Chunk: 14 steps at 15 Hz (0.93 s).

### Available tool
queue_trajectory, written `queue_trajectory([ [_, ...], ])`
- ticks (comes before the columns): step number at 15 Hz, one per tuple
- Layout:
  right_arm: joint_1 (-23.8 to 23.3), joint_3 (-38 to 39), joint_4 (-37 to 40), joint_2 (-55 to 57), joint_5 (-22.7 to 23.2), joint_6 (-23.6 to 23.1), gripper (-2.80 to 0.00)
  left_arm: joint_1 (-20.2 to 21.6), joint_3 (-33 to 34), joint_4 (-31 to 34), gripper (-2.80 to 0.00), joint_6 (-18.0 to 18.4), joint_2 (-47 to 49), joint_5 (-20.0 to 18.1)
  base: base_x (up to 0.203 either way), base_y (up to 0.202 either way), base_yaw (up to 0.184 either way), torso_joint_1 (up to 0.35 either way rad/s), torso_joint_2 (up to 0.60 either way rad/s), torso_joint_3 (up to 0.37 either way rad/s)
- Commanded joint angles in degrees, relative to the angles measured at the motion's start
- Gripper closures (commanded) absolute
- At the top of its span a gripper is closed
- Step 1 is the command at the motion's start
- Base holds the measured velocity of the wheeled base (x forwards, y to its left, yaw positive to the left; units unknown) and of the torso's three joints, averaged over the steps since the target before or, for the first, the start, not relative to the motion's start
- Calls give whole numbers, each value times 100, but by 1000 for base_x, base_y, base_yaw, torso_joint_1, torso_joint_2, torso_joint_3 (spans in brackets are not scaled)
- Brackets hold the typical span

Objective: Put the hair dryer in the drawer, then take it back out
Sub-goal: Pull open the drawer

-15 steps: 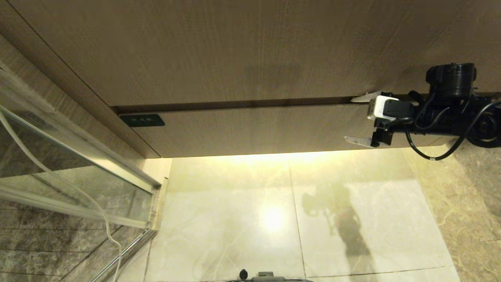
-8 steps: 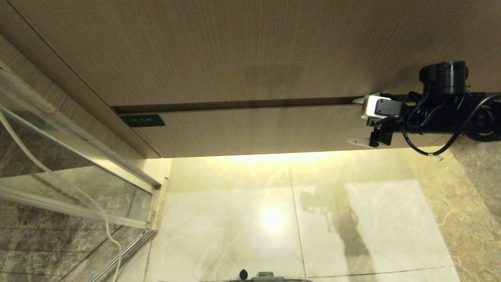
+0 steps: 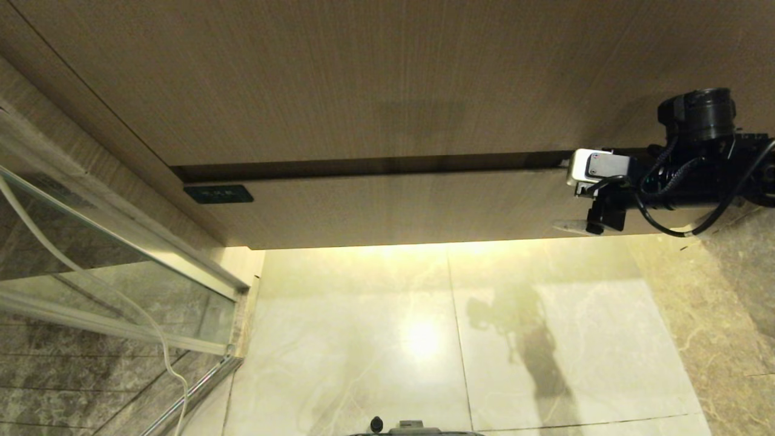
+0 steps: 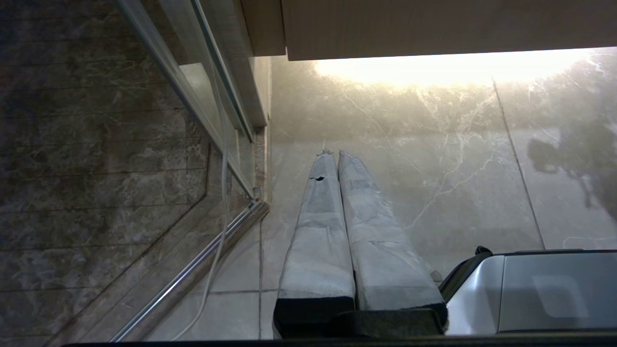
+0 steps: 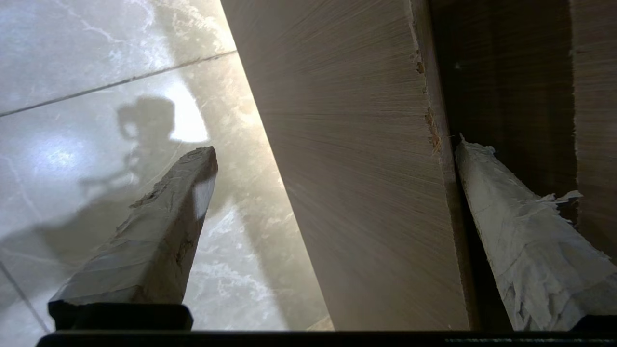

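Early stage: drawer barely cracked, dark gap along its top edge. My right tool is spread wide, straddling the drawer front, one finger in the gap, gripping nothing. Left tool parked, fingers together. Hair dryer not visible anywhere. Dark label unreadable. Everything else still left.

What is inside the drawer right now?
Cannot be seen: the drawer is barely ajar, showing only a dark gap above its front. The right gripper, open, straddles the front.
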Motion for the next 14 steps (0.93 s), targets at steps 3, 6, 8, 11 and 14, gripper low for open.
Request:
queue_trajectory([
  [3,5,23,92,-20,-3,-18,-280,0,1,-2,0,-5,9,4,0,0,0,0,0,0],
  [6,5,26,92,-22,3,-86,-280,0,2,-2,0,-5,9,4,0,0,0,0,0,0],
  [8,5,103,134,-56,-12,-76,-280,0,-1,-2,0,-5,1,4,0,0,0,0,0,0],
  [11,5,97,515,-102,-339,-28,-280,0,2,-2,0,-5,0,2,0,0,0,0,0,0],
  [14,5,105,532,-118,-373,-39,-280,0,-6,-2,0,-5,1,4,0,0,0,0,0,0],
])
